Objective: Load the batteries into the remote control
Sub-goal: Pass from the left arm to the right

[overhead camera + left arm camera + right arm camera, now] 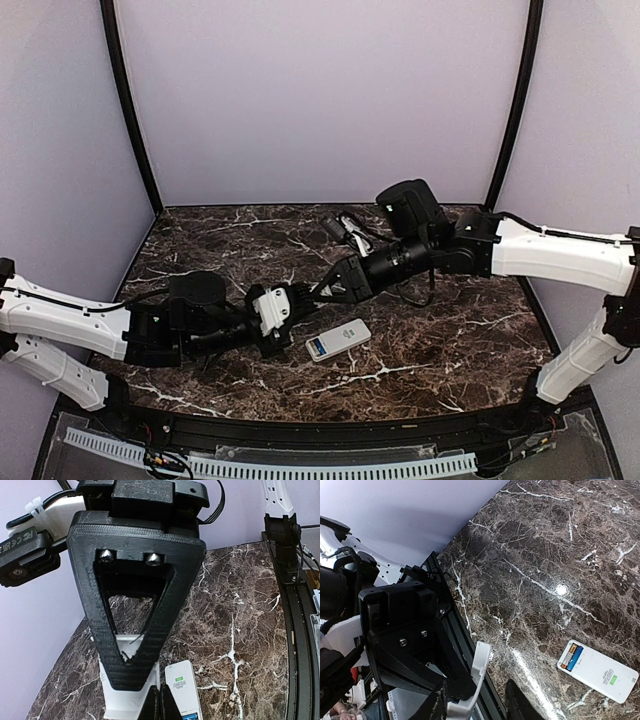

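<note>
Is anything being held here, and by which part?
The left gripper pinches the small white cover near one end; the right gripper has its jaws open around it, not visibly clamping.

The remote control (340,338) is a slim white handset lying flat on the dark marble bench (450,330), back side up and set diagonally in the top view. A small green label sits near the middle of its back. At its near-left end the compartment stands uncovered, with the batteries (570,657), one bluish and one tan-orange, seated side by side inside.
</note>
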You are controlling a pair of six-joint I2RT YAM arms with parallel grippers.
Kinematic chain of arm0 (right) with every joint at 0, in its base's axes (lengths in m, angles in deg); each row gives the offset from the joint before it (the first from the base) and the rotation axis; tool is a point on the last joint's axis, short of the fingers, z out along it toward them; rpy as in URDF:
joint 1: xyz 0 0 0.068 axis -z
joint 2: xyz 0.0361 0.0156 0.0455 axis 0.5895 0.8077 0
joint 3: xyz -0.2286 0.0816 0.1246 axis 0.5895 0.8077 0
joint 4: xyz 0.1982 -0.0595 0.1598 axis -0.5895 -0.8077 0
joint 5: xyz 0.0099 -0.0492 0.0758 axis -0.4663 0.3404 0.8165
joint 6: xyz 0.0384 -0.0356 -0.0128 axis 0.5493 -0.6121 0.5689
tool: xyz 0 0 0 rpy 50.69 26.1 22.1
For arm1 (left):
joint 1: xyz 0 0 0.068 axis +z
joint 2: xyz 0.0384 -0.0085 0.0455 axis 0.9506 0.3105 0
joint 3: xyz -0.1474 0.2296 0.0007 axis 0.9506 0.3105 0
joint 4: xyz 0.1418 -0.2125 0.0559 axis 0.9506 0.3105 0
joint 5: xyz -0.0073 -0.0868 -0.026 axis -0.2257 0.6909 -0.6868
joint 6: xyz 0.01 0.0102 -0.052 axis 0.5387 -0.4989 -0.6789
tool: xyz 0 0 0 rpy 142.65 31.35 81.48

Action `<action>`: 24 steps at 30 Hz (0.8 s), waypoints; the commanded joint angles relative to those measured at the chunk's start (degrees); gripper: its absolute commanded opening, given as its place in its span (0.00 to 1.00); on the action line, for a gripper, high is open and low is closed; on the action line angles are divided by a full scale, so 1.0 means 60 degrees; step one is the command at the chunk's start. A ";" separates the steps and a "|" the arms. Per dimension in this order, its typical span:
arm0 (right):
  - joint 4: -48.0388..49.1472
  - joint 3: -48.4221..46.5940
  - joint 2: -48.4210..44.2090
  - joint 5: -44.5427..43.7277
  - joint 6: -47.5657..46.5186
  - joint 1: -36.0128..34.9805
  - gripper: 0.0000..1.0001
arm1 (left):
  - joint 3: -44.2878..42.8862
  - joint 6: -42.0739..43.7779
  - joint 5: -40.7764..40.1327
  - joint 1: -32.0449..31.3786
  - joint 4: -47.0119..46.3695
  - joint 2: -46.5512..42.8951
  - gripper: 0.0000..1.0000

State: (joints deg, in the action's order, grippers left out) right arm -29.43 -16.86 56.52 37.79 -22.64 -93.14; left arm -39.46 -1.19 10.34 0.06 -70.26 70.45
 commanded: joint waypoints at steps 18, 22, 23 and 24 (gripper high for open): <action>0.0378 -0.0361 0.0385 0.0274 0.0382 -0.0035 0.00 | -0.0285 0.0428 -0.0454 -0.0036 -0.0054 0.0123 0.00; 0.0554 -0.0229 0.0353 0.0356 0.0505 0.0068 0.00 | -0.0270 0.0373 -0.0609 -0.0036 -0.0118 0.0115 0.14; 0.0569 -0.0192 0.0345 0.0350 0.0536 0.0101 0.00 | -0.0249 0.0366 -0.0638 -0.0036 -0.0130 0.0083 0.21; 0.0575 -0.0158 0.0331 0.0336 0.0548 0.0121 0.00 | -0.0236 0.0339 -0.0637 -0.0029 -0.0132 0.0061 0.24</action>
State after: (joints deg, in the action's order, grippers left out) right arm -29.06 -17.82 58.42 37.61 -20.13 -92.94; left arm -39.70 1.13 7.56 0.01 -69.83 71.00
